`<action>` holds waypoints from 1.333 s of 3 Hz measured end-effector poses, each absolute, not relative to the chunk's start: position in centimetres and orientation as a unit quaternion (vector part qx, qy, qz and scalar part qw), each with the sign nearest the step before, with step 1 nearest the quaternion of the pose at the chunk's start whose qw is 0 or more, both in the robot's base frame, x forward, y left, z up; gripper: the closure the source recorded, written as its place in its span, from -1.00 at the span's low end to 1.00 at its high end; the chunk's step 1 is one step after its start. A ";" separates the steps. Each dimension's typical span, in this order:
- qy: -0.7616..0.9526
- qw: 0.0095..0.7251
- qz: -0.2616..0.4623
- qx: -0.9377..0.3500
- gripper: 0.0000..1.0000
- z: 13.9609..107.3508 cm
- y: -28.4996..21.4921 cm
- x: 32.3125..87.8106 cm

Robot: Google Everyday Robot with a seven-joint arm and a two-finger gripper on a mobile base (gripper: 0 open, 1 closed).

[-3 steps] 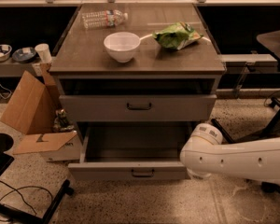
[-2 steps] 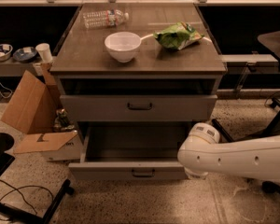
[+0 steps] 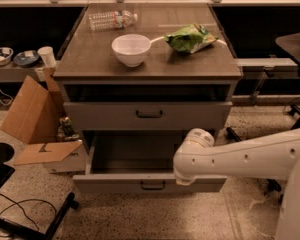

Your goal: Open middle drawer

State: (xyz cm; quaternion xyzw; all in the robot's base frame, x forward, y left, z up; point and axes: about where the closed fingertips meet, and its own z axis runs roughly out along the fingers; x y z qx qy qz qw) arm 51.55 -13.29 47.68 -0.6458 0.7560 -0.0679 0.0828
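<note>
Middle drawer (image 3: 115, 183) faces camera, long sideways — gripper seemingly behind arm (image 3: 250, 156)

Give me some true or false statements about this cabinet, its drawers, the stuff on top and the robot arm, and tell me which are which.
1. The middle drawer stands open. True.
2. The white bowl sits inside the open drawer. False: the white bowl stands on the cabinet top.
3. The water bottle stands upright. False: the water bottle lies on its side at the back left of the top.
4. The green bag lies right of the bowl. True.
5. The gripper grasps the upper drawer's handle. False: that handle is free. The gripper is hidden behind the robot arm, whose end is at the open drawer's right front.
</note>
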 end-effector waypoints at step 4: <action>0.740 0.092 -0.032 -0.666 -1.00 44.9 -9.7 53.1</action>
